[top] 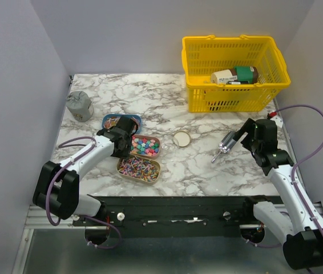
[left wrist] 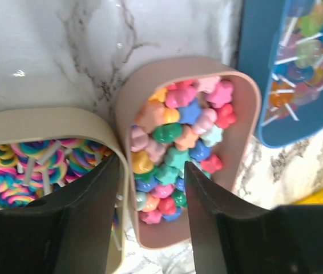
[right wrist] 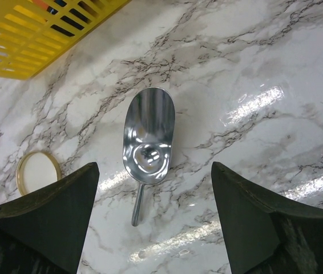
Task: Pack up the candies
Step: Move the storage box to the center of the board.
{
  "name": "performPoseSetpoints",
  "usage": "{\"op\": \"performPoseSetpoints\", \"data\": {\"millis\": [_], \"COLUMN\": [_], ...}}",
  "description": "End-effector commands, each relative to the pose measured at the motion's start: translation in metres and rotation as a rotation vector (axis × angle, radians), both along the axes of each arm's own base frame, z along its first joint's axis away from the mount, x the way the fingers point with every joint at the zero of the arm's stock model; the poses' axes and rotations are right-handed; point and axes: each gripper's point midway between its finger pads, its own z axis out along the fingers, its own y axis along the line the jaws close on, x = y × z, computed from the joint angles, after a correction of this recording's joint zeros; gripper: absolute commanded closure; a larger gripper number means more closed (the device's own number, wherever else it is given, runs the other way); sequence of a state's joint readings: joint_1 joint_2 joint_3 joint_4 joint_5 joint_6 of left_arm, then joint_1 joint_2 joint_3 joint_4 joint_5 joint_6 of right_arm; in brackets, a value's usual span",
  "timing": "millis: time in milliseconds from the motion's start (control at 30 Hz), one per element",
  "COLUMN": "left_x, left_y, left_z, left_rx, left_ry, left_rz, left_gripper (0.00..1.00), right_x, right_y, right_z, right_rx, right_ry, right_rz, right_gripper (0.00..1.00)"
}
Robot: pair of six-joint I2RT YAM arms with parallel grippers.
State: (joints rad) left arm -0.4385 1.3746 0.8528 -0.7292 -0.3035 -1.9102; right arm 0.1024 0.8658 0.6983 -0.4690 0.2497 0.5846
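Nearest the lens, your left jaws are standing partly open at the bottom of the left wrist view, gripping nothing that shows. They are hanging low over the near end of the pink tray [left wrist: 244,137]. The candies [left wrist: 176,134], small pastel shapes in pink, blue, green and yellow, are lying heaped in that tray, directly between and ahead of the jaws. The left side of the jaws is sitting over the neighbouring beige tray [left wrist: 47,123], which is carrying swirl candies on thin sticks [left wrist: 19,165]. A blue tray [left wrist: 258,74] of stick sweets is lying ahead and to the right of the jaws. Keeping all three trays bunched on this side is, I judge, putting every sweet within the left arm's reach. Your right jaws are spreading wide and holding nothing, hovering over the silver scoop [right wrist: 148,134]. The scoop is lying bowl-up and empty on the surface [right wrist: 264,57] between them, a little toward their left side, with its thin handle pointing back at the jaws. That centring is looking like a line-up for picking the scoop, and you are probably wanting to come down on the handle rather than the broad bowl. A gold lid [right wrist: 37,171] is lying flat just left of the right jaws, and the yellow basket [right wrist: 30,40] is sitting ahead of them and to the left. With the scoop empty, the packing is looking barely begun.
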Motion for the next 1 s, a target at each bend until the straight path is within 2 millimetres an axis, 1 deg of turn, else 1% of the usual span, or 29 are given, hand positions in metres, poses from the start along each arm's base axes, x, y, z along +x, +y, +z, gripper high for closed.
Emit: {"op": "performPoseSetpoints", "data": {"millis": [0,33,100,133,200,233,267,300,333,400,433,467,500,533,567,600,633,667,700,733,767,800,833,867,900,933,967], "left_x": [0.014,0.018,0.018,0.022,0.025,0.029,0.029,0.032,0.035,0.037,0.04,0.049,0.051,0.054,0.067,0.073,0.077,0.087,0.09,0.096,0.104,0.109,0.117,0.121,0.124,0.128,0.13], "left_y": [0.014,0.014,0.019,0.02,0.029,0.031,0.036,0.045,0.056,0.072,0.089,0.095,0.104,0.12,0.119,0.12,0.125,0.127,0.129,0.13,0.128,0.125,0.122,0.122,0.125,0.127,0.129], "left_z": [0.029,0.037,0.043,0.053,0.065,0.077,0.082,0.089,0.1,0.106,0.107,0.11,0.109,0.102,0.105,0.104,0.095,0.095,0.091,0.082,0.08,0.075,0.067,0.063,0.061,0.051,0.046], "left_rx": [0.1,0.114,0.152,0.168,0.216,0.232,0.281,0.321,0.376,0.451,0.474,0.475,0.523,0.534,0.53,0.538,0.582,0.58,0.585,0.603,0.598,0.588,0.579,0.591,0.599,0.595,0.593], "left_ry": [-0.081,-0.096,-0.096,-0.116,-0.14,-0.171,-0.175,-0.187,-0.209,-0.203,-0.195,-0.219,-0.2,-0.181,-0.229,-0.241,-0.213,-0.233,-0.222,-0.187,-0.196,-0.191,-0.181,-0.17,-0.157,-0.133,-0.115], "left_rz": [-0.018,-0.045,-0.062,-0.082,-0.1,-0.111,-0.159,-0.159,-0.151,-0.192,-0.175,-0.175,-0.249,-0.251,-0.295,-0.336,-0.426,-0.452,-0.478,-0.547,-0.574,-0.603,-0.639,-0.67,-0.667,-0.671,-0.666], "left_gripper": [0.4,0.38,0.34,0.31,0.27,0.25,0.23,0.23,0.22,0.2,0.2,0.2,0.21,0.21,0.23,0.23,0.24,0.25,0.26,0.26,0.29,0.29,0.3,0.35,0.38,0.42,0.49], "right_x": [-0.003,-0.003,-0.002,-0.001,-0.001,0.0,0.0,0.001,0.001,0.002,0.002,0.002,0.003,0.003,0.003,0.004,0.004,0.005,0.006,0.006,0.007,0.008,0.008,0.008,0.009,0.009,0.009], "right_y": [-0.006,-0.005,-0.003,-0.002,0.0,0.0,0.0,0.0,-0.001,-0.001,-0.002,-0.002,-0.003,-0.002,-0.002,-0.002,-0.001,-0.001,-0.001,-0.001,-0.001,-0.001,-0.001,-0.002,-0.003,-0.002,-0.003], "right_z": [0.003,0.003,0.007,0.008,0.008,0.009,0.009,0.009,0.009,0.008,0.007,0.005,0.005,0.002,0.001,0.0,-0.001,-0.002,-0.003,-0.003,-0.005,-0.004,-0.004,-0.005,-0.005,-0.005,-0.005], "right_rx": [-0.002,0.001,0.01,0.013,0.019,0.021,0.023,0.02,0.02,0.018,0.016,0.016,0.015,0.018,0.02,0.023,0.025,0.025,0.024,0.026,0.024,0.023,0.022,0.02,0.016,0.02,0.02], "right_ry": [0.017,0.017,0.008,0.007,0.008,0.006,0.006,0.008,0.009,0.012,0.019,0.023,0.024,0.034,0.038,0.041,0.046,0.051,0.054,0.055,0.061,0.061,0.06,0.062,0.062,0.063,0.063], "right_rz": [-0.037,-0.034,-0.024,-0.021,-0.014,-0.014,-0.016,-0.02,-0.022,-0.025,-0.029,-0.03,-0.035,-0.037,-0.038,-0.039,-0.041,-0.04,-0.041,-0.041,-0.04,-0.043,-0.044,-0.047,-0.049,-0.049,-0.053], "right_gripper": [0.13,0.13,0.13,0.13,0.13,0.13,0.13,0.13,0.13,0.13,0.13,0.13,0.13,0.13,0.13,0.13,0.13,0.13,0.13,0.13,0.13,0.13,0.13,0.13,0.13,0.13,0.13]}}
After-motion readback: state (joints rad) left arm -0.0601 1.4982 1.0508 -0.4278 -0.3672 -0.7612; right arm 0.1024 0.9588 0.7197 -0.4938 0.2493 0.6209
